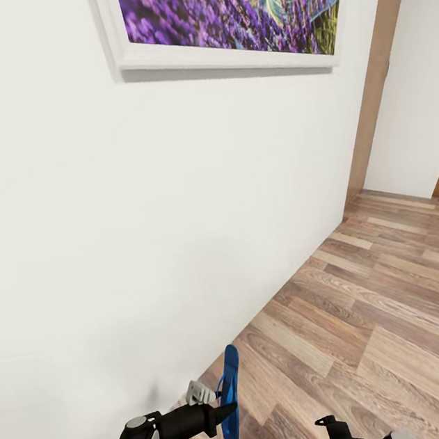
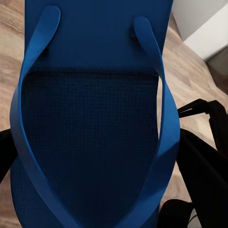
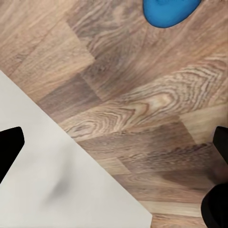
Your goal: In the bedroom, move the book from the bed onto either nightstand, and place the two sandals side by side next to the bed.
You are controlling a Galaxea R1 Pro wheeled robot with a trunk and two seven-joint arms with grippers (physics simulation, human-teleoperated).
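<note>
The left gripper (image 1: 223,410) grasps one blue sandal (image 1: 230,397) edge-up above the plank floor (image 1: 376,323), close to the white wall (image 1: 143,224) (a lavender picture (image 1: 230,10) hangs higher up). The right gripper (image 3: 114,175) spreads empty over the floor, with another blue sandal's tip (image 3: 168,12) near it.

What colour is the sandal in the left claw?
Bright blue, straps included. The sandal shows best in the left wrist view; the left claw grips it.

Blue sandal (image 1: 230,399) (grid-textured sole, seemingly), white wall (image 1: 108,229), brown plank floor (image 1: 376,323).
</note>
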